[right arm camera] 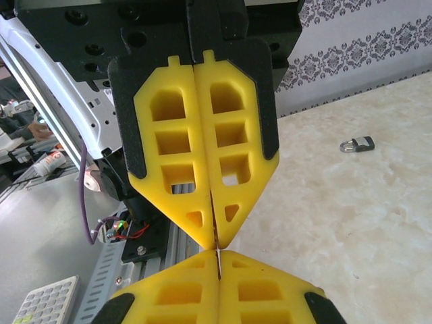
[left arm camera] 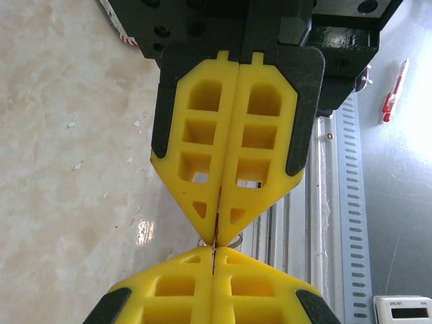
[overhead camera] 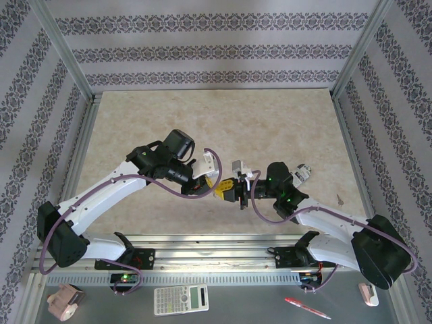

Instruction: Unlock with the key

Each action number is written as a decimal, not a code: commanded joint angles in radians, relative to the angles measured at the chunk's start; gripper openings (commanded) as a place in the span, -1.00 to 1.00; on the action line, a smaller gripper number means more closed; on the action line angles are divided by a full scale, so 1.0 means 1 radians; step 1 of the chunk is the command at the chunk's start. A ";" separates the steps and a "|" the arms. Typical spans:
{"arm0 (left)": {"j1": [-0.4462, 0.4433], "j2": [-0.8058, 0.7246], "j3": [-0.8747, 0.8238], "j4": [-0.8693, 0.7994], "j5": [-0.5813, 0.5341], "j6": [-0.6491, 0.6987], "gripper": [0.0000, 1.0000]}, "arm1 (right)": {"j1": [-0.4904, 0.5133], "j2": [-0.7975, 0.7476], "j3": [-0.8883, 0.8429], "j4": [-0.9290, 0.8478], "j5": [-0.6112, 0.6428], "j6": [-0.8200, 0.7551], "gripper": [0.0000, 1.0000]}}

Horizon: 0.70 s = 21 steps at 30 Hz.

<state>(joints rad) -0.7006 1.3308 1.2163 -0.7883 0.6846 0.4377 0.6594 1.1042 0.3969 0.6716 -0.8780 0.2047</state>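
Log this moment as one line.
left claw shut | right claw shut | tips meet on thin key | padlock loose on table

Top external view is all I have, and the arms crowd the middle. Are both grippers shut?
Observer: Yes. In the left wrist view the right gripper is shut, tip to tip with the left gripper, also shut.
Operator: Anything between the tips?
Observer: A small ring shows there; whether a key hangs on it I cannot tell.
Operator: And the padlock?
Observer: The right wrist view has the padlock lying on the table, apart from both grippers.
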 commanded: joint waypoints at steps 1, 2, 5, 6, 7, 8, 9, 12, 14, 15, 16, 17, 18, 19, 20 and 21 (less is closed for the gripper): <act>-0.006 -0.011 -0.002 0.097 -0.045 -0.043 -0.66 | 0.016 -0.040 -0.017 -0.036 0.012 -0.017 -1.00; -0.001 -0.020 -0.012 0.119 -0.072 -0.074 -0.30 | 0.016 -0.049 -0.016 -0.051 0.028 -0.020 -1.00; 0.036 -0.070 -0.053 0.192 -0.094 -0.151 0.39 | 0.016 -0.067 -0.019 -0.081 0.068 -0.014 -1.00; 0.055 -0.098 -0.079 0.237 -0.097 -0.193 0.54 | 0.016 -0.071 -0.018 -0.098 0.079 -0.014 -1.00; 0.072 -0.125 -0.104 0.281 -0.100 -0.233 0.81 | 0.016 -0.072 -0.018 -0.103 0.082 -0.011 -1.00; 0.092 -0.155 -0.130 0.327 -0.099 -0.278 0.97 | 0.016 -0.072 -0.020 -0.108 0.085 -0.006 -1.00; 0.113 -0.186 -0.158 0.371 -0.089 -0.318 0.99 | 0.017 -0.070 -0.020 -0.113 0.092 -0.001 -1.00; 0.146 -0.253 -0.222 0.455 -0.115 -0.411 0.99 | 0.016 -0.066 -0.009 -0.146 0.124 0.008 -1.00; 0.156 -0.285 -0.252 0.475 -0.186 -0.455 0.99 | 0.016 -0.064 -0.002 -0.155 0.137 0.015 -1.00; 0.163 -0.298 -0.269 0.484 -0.228 -0.484 0.99 | 0.016 -0.064 0.001 -0.161 0.142 0.019 -1.00; 0.170 -0.307 -0.279 0.481 -0.269 -0.504 0.99 | 0.017 -0.065 0.006 -0.169 0.149 0.020 -1.00; 0.174 -0.311 -0.285 0.469 -0.317 -0.526 0.99 | 0.016 -0.067 0.010 -0.187 0.156 0.019 -1.00; 0.184 -0.313 -0.291 0.459 -0.351 -0.555 0.99 | 0.016 -0.067 0.016 -0.207 0.158 0.015 -1.00; 0.193 -0.312 -0.298 0.452 -0.366 -0.584 0.99 | 0.016 -0.068 0.022 -0.226 0.161 0.011 -1.00; 0.199 -0.309 -0.302 0.442 -0.369 -0.610 0.99 | 0.017 -0.066 0.031 -0.250 0.169 0.009 -1.00; 0.200 -0.306 -0.303 0.423 -0.386 -0.628 0.99 | 0.016 -0.067 0.044 -0.286 0.181 0.004 -1.00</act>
<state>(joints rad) -0.5194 1.0241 0.9298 -0.3775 0.3969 -0.0666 0.6659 1.0431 0.3950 0.4606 -0.7288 0.2123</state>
